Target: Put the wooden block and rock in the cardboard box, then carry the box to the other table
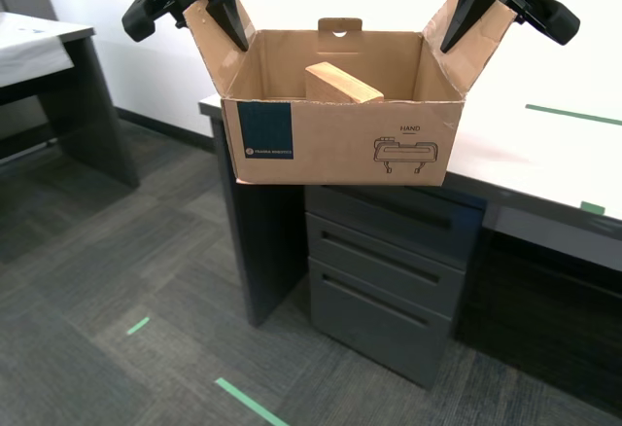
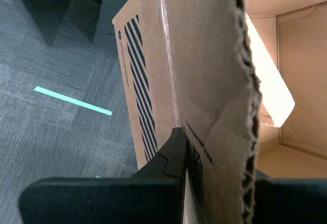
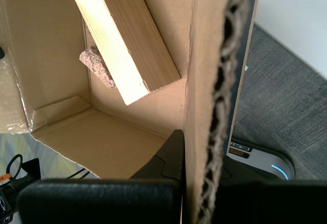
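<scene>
The cardboard box [image 1: 340, 144] hangs in the air, held by its two side flaps. My first gripper [image 1: 472, 17] [image 3: 204, 152] is shut on the flap at the exterior view's right. My second gripper [image 1: 222, 19] [image 2: 214, 152] is shut on the flap at the exterior view's left. Inside the box [image 3: 51, 55] the wooden block [image 1: 342, 84] [image 3: 122, 40] leans tilted, with the rock [image 3: 96, 65] touching its side. The rock is hidden in the exterior view. The second wrist view shows the box's blue-striped outer wall [image 2: 138, 81]. The other table [image 1: 34, 47], white-draped, stands at the exterior view's far left.
A smooth white tabletop [image 1: 544, 144] with green marks stands behind the box at the exterior view's right, with a dark drawer unit [image 1: 389, 280] under it. Grey carpet with green tape strips [image 1: 248, 402] [image 2: 71, 100] lies below. The robot's base [image 3: 265, 165] shows under the box.
</scene>
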`<state>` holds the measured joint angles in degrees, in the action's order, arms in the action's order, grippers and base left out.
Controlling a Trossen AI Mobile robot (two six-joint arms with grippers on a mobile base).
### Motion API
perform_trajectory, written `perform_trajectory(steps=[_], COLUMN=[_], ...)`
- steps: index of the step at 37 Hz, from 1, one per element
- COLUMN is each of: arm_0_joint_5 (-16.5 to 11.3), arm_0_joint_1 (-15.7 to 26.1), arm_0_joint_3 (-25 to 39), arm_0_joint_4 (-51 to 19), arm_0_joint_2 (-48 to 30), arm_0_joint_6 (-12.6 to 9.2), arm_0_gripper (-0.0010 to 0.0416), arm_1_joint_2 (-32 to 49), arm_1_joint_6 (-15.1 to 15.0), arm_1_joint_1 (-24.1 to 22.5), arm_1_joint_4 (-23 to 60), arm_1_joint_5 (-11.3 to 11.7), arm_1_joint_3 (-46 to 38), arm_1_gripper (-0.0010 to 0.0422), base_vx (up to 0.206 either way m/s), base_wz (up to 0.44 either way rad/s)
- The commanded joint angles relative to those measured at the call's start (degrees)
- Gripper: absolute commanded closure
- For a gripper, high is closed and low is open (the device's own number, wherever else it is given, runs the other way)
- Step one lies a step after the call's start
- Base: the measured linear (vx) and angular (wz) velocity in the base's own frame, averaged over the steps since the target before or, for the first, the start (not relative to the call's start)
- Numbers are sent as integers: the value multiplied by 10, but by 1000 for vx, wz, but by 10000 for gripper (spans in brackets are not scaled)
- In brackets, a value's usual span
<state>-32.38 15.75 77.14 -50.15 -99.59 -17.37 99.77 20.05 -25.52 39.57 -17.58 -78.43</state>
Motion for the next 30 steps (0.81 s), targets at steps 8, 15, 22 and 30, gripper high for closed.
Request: perform_trajectory(steps=[8, 15, 22, 30], arm_0_joint_5=[-8, -8, -8, -8], arm_0_joint_1=[0, 1, 1, 1], arm_0_joint_3=[1, 1, 1, 1], arm_0_joint_4=[0, 0, 0, 4], arm_0_joint_2=[0, 0, 0, 0], arm_0_joint_6=[0, 0, -1, 0], arm_0_gripper=[406, 406, 406, 406], arm_1_joint_2=[-1, -1, -1, -1], arm_1_joint_6=[7, 7, 5, -4], arm_1_joint_1=[-1, -1, -3, -3], arm_1_joint_4=[-4, -5, -5, -4], arm_1_joint_5=[-4, -4, -5, -5], arm_1_joint_3=[-1, -1, -1, -1], arm_1_gripper=[413, 413, 413, 413], base_vx=[-73, -47, -12, 0], base_wz=[259, 261, 243, 184])
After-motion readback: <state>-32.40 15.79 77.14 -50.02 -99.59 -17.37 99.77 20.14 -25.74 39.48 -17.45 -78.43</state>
